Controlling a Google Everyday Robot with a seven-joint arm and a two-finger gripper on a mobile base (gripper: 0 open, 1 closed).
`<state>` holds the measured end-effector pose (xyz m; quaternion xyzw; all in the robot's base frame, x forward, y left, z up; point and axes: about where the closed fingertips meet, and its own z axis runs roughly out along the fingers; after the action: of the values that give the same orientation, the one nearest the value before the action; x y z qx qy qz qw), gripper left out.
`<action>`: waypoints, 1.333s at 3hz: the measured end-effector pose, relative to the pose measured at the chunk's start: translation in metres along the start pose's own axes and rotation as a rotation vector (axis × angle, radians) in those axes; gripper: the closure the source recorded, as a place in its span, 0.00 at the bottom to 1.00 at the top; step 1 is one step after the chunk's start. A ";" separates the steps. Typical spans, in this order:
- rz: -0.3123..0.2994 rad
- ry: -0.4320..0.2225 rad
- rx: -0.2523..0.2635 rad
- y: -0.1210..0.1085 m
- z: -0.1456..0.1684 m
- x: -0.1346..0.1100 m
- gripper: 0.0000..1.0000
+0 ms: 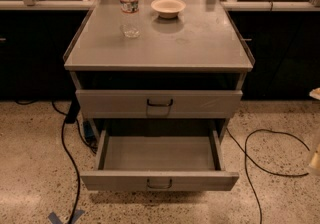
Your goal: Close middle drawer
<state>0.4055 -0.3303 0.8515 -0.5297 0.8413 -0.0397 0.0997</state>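
At the far left, a thin black cable [69, 168] runs down over the speckled stone floor [30, 168], close beside the cabinet's left side. A short strip of blue tape [59, 216] lies near the bottom edge. We think that neither of them blocks the drawer's path, because both lie on the floor and to the side.

On the flat top of the grey metal cabinet [165, 43] stands a clear plastic water bottle [129, 5]. Near it, to the right, is a small round cream-coloured bowl [168, 7]. Below the top is the taller-fronted grey top drawer [110, 104], pushed almost fully in. Under it, the grey metal middle drawer [115, 180], with a low flat front and a shallow tray, is pulled far out toward us. We see nothing lying in the tray. Its small dark loop handle [159, 183] sits in the centre of the front.

We judge this drawer to be stiff and rather light, sliding on its rails. It needs no grasp, only a flat push on the front near the handle. A push far from the centre could turn it askew, and a hard slam could shake the bottle above.

To the right, a second black cable [272, 160] makes a loop on the floor near the drawer's right corner but apart from it. Only a pale part of the gripper [315, 160] shows at the right edge, well apart from the drawer. It is spread fully open.
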 end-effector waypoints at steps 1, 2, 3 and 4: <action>0.002 0.050 -0.057 0.011 0.024 0.009 0.00; 0.020 0.095 -0.116 0.019 0.052 0.019 0.00; 0.020 0.095 -0.116 0.019 0.052 0.019 0.00; 0.023 0.108 -0.138 0.025 0.062 0.026 0.00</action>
<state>0.3854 -0.3407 0.7832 -0.5226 0.8523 -0.0092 0.0178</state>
